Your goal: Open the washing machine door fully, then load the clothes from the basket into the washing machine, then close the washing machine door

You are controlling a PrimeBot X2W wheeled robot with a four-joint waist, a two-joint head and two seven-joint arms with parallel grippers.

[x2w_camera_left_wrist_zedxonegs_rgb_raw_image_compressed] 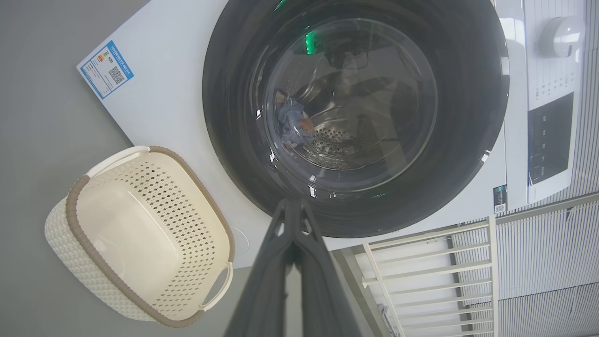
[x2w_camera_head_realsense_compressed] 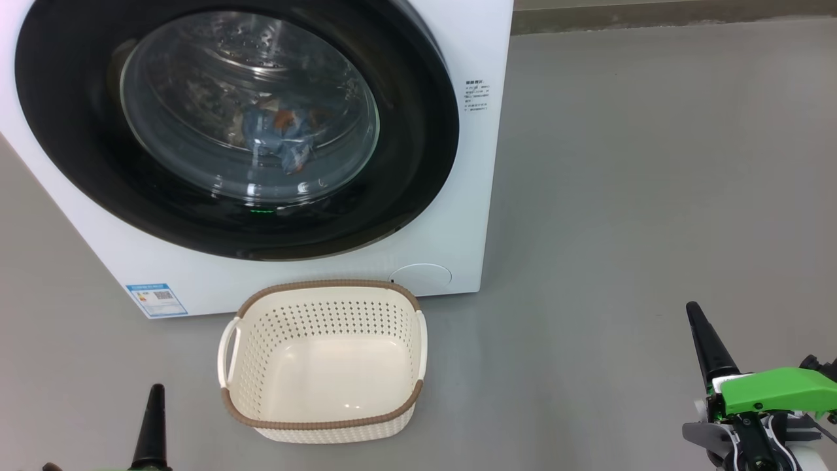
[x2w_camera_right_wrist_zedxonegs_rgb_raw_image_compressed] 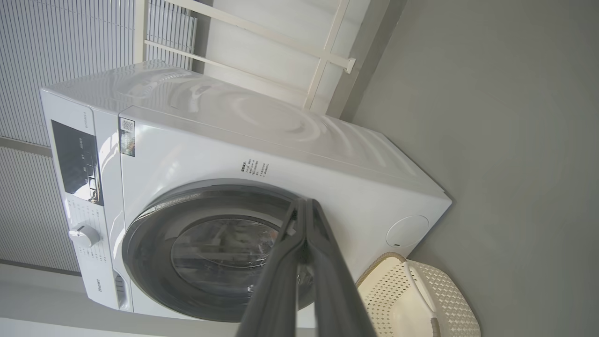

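Black gloss ringing clear glass, the washing machine door (x2w_camera_head_realsense_compressed: 216,118) sits flush against the washing machine (x2w_camera_head_realsense_compressed: 477,196) in the head view, so the closing step looks done. The clothes (x2w_camera_head_realsense_compressed: 281,140) lie behind the glass at the drum's bottom, blue with an orange patch, their print smeared by reflections. The basket (x2w_camera_head_realsense_compressed: 327,320) stands empty on the floor (x2w_camera_head_realsense_compressed: 654,163) just before the machine, placed for a short reach. The left gripper (x2w_camera_head_realsense_compressed: 156,396) and right gripper (x2w_camera_head_realsense_compressed: 694,317) hang low at either side, well apart from everything, probably parked. The bottom edge cuts off the left one.

In the left wrist view its jaws meet at the tips, holding nothing, and point at the door's lower rim. How many garments lie within is hard to say.

In the right wrist view the jaws are likewise pressed together and empty, and the corner cuts the basket off.
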